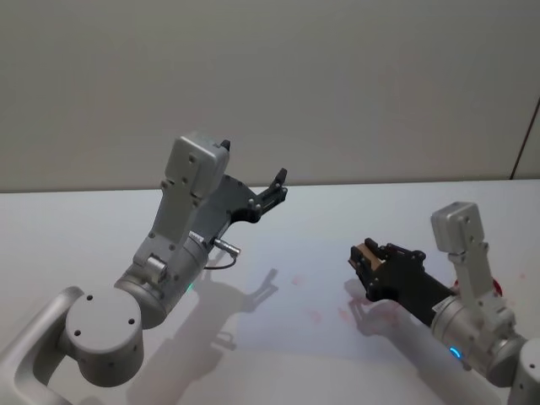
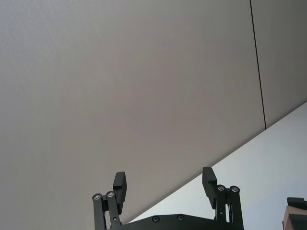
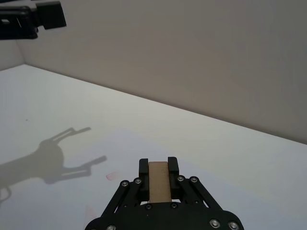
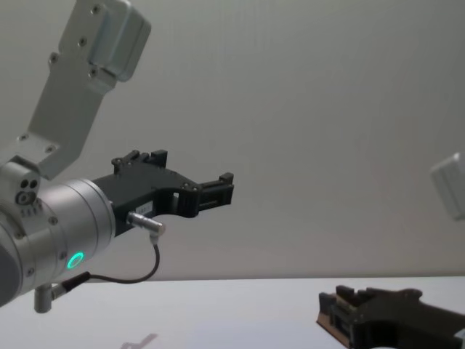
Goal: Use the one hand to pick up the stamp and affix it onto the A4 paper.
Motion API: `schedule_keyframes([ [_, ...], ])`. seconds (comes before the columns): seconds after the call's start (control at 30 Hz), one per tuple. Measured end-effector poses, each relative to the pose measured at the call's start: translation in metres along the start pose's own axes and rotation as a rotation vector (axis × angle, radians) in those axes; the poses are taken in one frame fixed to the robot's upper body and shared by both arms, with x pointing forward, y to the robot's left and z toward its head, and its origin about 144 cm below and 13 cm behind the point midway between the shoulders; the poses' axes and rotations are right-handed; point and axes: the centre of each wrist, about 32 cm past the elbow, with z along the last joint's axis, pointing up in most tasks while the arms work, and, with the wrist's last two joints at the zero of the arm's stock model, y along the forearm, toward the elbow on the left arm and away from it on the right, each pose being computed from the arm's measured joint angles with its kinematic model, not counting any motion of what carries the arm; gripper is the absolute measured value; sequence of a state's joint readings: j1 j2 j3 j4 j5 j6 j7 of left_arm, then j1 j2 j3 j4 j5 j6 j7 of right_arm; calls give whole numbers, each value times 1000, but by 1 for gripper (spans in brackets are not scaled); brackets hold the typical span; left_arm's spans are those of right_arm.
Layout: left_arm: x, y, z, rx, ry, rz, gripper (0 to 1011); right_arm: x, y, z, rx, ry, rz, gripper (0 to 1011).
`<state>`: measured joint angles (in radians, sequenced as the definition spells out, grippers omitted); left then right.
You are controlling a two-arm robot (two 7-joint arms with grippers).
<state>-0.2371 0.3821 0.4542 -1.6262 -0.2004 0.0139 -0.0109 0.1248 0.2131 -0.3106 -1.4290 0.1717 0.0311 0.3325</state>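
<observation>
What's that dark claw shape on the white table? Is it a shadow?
Yes, a shadow. In the head view the raised left gripper throws a claw-shaped shadow on the table, and the right gripper, holding the stamp, throws one close beside itself; in the right wrist view the claw shadow looks grey and soft-edged.

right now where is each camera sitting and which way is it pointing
Head view: on the head, looking forward and down at the table; left gripper raised and open, right gripper low, shut on the stamp.
Chest view: lower, looking across the table at the wall; left arm large, right gripper low.
Left wrist view: on the left wrist, facing the wall past its own fingers.
Right wrist view: on the right wrist, looking along the table over the stamp.
Shared: head and chest show both grippers.
</observation>
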Motion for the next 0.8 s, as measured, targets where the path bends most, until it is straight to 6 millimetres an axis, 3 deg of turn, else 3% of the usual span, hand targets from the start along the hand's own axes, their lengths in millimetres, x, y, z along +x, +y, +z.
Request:
schedule_keyframes([
  [0.8,0,0,0,0,0,0,1001,-3,19,-25,-79,14,-1,216],
])
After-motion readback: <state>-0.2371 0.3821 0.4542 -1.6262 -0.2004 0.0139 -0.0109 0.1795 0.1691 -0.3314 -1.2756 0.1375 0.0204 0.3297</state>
